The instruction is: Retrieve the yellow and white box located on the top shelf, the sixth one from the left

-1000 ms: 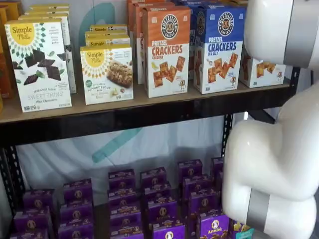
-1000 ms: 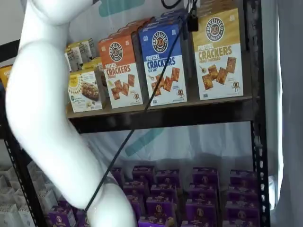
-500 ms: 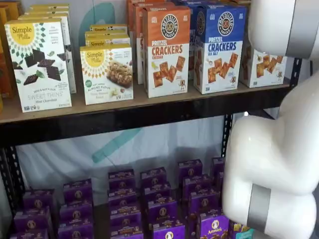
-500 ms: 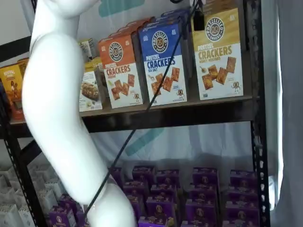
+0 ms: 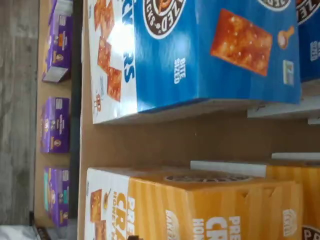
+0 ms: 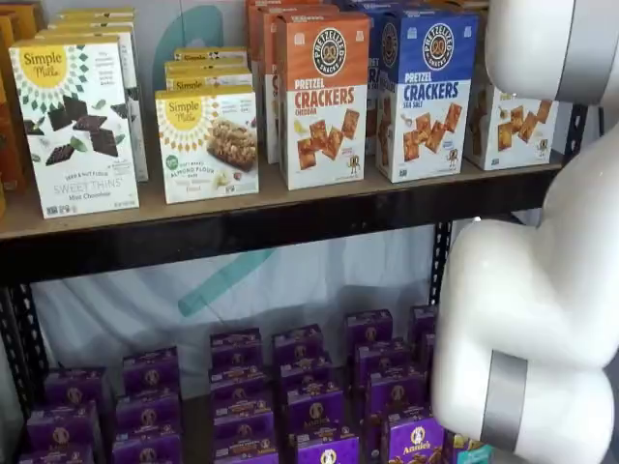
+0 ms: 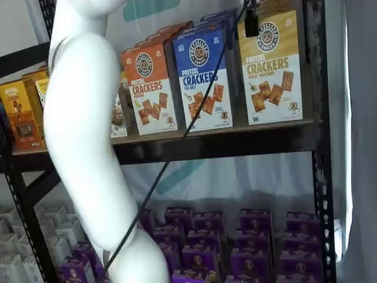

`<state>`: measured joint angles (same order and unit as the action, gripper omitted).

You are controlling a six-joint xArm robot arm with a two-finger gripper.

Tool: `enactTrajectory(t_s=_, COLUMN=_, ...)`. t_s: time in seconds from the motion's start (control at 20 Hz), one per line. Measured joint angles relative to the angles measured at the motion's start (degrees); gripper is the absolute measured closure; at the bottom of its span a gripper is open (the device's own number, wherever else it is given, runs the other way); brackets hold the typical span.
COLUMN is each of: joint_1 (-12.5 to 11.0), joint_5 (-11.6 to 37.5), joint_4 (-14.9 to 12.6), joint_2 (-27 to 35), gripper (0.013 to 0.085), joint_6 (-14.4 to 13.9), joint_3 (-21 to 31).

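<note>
Though finger state cannot be told, the gripper (image 7: 251, 23) nears the yellow and white box (image 7: 271, 68): judged light, stiff cardboard; grasp its upper side panels.

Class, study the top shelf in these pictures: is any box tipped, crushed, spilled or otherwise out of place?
Nothing stands out. On the top shelf the yellow box, blue box and orange box all stand upright in rows, facing front, with no visible dents or spills. The arm hides some boxes further left.
</note>
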<state>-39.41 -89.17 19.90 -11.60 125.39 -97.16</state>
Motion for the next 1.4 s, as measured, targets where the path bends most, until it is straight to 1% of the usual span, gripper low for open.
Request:
enactTrajectory(t_s=0.25, joint_1=1.7, joint_5=-1.7, joint_4=-4.0, joint_2=2.1, gripper=0.013, joint_6=-0.9, joint_3=-2.8)
enactTrajectory(t_s=0.65, joint_1=3.5, joint_5=-4.7, joint_4=-8.8, joint_2=4.7, gripper=0.013, joint_6=-1.7, joint_3=-6.0)
enactTrajectory(t_s=0.7, joint_1=3.5, joint_5=-4.9, joint_4=-8.8, joint_2=4.9, gripper=0.013, joint_6=-1.8, joint_3=-6.1)
enactTrajectory(t_s=0.9, joint_1=3.1, joint_5=-5.3, joint_4=-6.9, joint_2=5.6, gripper=0.013, joint_6=-2.1, joint_3=-7.3)
enactTrajectory(t_s=1.0, joint_1=3.0, joint_5=-5.6, joint_4=-6.7, joint_2=6.1, gripper=0.013, joint_6=-2.2, joint_3=-8.3)
enactTrajectory(t_s=1.25, joint_1=3.6, joint_5=-4.5, joint_4=-7.5, joint_2=6.3, gripper=0.013, joint_6=-2.3, joint_3=-8.2)
enactTrajectory(t_s=1.4, joint_1=4.5, joint_5=-3.0, joint_4=-9.3, joint_2=5.7, gripper=0.013, joint_6=-2.3, joint_3=-6.8)
